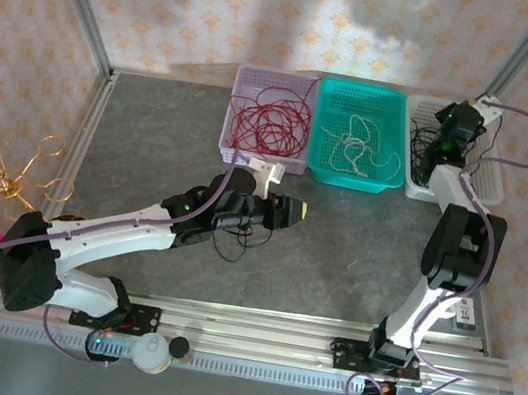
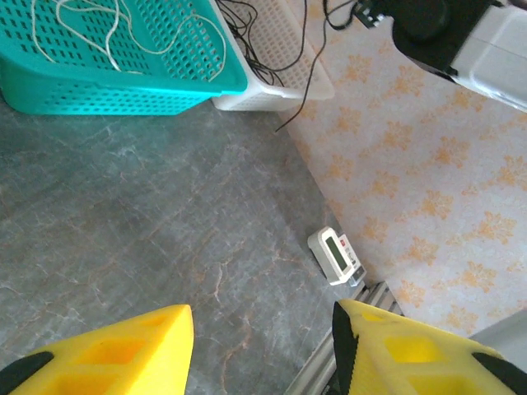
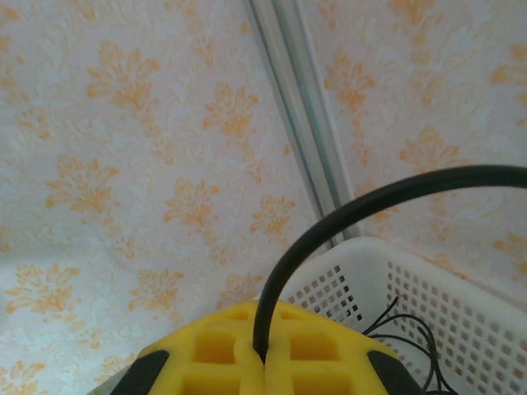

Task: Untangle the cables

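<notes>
Pinching black cable (image 3: 370, 197) tight in right gripper (image 3: 263, 362) above white basket (image 3: 428, 288); holding left gripper (image 2: 262, 329) spread apart, empty, over grey table (image 2: 123, 222).

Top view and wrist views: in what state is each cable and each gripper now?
red cable: loose coil, lying in the lilac basket.
white cable: loose, lying in the teal basket.
black cable: clamped by the right gripper, over the white basket.
right gripper: shut on the black cable.
left gripper: open, empty.
</notes>
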Tool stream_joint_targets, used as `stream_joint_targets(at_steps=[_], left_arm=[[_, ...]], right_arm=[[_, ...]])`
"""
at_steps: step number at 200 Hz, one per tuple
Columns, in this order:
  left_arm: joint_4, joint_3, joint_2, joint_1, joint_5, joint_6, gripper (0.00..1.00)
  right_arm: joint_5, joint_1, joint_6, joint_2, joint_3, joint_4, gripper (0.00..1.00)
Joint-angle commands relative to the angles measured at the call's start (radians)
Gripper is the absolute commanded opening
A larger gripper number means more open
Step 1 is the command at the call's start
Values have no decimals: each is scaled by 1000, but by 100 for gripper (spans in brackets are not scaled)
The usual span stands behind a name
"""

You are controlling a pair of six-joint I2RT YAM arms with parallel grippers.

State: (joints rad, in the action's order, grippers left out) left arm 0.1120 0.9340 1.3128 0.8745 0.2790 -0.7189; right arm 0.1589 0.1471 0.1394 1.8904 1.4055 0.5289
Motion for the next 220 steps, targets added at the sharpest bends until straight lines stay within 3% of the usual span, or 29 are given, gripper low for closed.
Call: stream_joint_targets(at_steps=[1,63,102,149,197,220], left_arm=[[76,14,10,12,-26,-54,48],[-8,136,90,27,-29,-58,46],[-13,209,127,32,-36,-46,45],[3,245,153,31,-43,-36,45],[-1,254,161,41,-47,-43,44],[-2,245,157,49,-55,-48,44]], right_arm=[[-25,0,20,85,92,-9,0],[-134,-4,78,404,540,-304,0],[-76,-19,102,412,565,-284,0],[-193,-1,136,588,804,-516,0],[-189,9,198,613,770,-548,0],[-234,27,230,658,852,-646,0]])
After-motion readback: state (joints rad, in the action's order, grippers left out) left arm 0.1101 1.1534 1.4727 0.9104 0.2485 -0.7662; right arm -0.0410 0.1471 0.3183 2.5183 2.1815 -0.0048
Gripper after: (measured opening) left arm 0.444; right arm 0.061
